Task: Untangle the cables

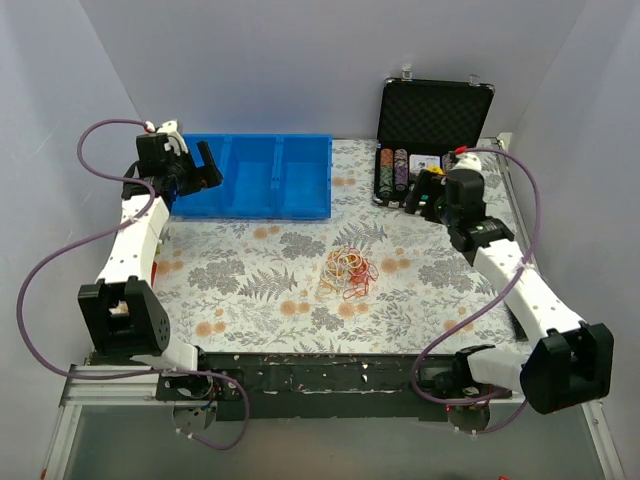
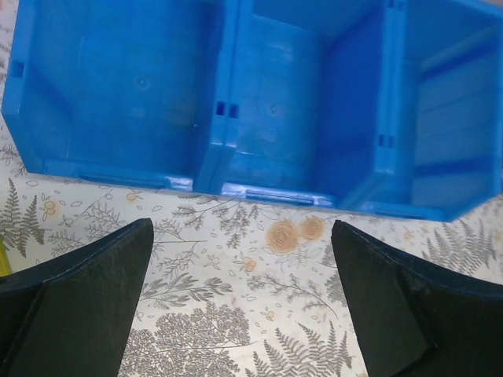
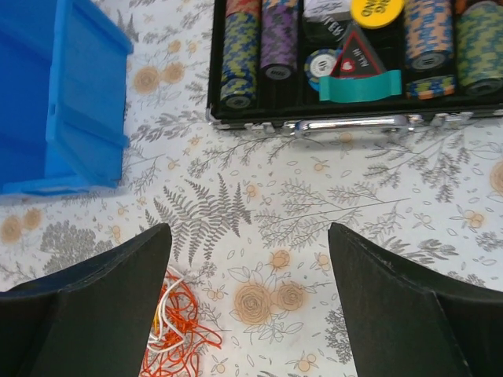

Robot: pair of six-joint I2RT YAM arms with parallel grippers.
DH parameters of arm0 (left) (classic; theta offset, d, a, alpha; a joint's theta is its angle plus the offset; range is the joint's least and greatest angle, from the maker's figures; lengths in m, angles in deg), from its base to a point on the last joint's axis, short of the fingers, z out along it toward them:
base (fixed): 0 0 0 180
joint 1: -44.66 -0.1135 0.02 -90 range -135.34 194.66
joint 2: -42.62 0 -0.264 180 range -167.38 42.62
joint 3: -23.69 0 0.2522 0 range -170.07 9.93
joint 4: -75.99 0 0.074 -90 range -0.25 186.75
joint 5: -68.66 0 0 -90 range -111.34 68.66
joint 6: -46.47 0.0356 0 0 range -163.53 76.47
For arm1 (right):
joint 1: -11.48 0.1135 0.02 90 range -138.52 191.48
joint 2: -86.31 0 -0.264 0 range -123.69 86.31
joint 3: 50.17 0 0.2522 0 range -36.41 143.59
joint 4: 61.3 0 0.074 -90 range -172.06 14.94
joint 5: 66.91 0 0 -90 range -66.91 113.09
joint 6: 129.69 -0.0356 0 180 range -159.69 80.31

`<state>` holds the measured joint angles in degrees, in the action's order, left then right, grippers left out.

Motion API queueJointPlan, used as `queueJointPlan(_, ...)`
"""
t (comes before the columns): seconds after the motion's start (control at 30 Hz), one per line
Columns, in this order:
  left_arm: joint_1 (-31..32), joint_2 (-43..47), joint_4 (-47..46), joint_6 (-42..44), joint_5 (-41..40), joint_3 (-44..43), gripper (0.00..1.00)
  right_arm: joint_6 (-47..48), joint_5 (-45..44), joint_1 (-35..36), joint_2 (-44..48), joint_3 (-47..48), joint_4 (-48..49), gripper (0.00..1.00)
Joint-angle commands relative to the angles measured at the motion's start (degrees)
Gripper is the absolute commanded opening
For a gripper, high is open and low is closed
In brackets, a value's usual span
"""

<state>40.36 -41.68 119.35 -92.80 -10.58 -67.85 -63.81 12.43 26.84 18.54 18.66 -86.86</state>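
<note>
Okay, left gripper: its two black fingers are spread wide apart with nothing between them, only grey-and-orange floral tablecloth under the gap. It hangs at the near wall of the blue three-compartment plastic bin, towards the bin's left end in the top view.

Right gripper: the black fingers are also spread wide and hold nothing. It sits off to the right of the blue bin, about level with the bin's front wall.

The cables, a small tangle of thin curly orange-red, white and yellow cords, lie flat on the cloth, ungripped. In the right wrist view they show just beside the inner edge of the left-hand finger. I cannot tell contact from that view, but the top view shows gripper and tangle apart. The tangle sits in front of the bin's right end, well apart from it, towards the arm bases.

A black poker-chip case with a metal rim sits just right of the bin's right end, its lid standing open and rows of striped chips inside.
</note>
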Motion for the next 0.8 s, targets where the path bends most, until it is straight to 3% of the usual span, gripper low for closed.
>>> queueJointPlan(0.0,0.0,-2.5,-2.8,-1.3,-4.5,-0.9,0.98,4.3,-6.3,6.0,-5.6,4.0,3.9,0.9)
queueJointPlan(0.2,0.1,-8.8,-7.0,-2.6,3.3,-3.4,0.98,9.7,-7.4,11.7,-11.1,4.3,9.8,0.91)
queueJointPlan(0.53,3.4,-29.4,-5.7,1.1,-8.0,-20.7,0.98,14.8,-3.0,17.1,-15.1,0.5,20.5,0.91)
queueJointPlan(0.67,3.4,-33.2,-5.9,1.3,-7.4,-24.3,0.98,15.0,-0.3,18.8,-18.4,-0.8,23.6,0.92)
queueJointPlan(0.77,6.0,-34.5,-7.6,2.8,-8.6,-23.9,0.72,14.7,1.0,20.1,-21.6,0.0,24.8,0.92)
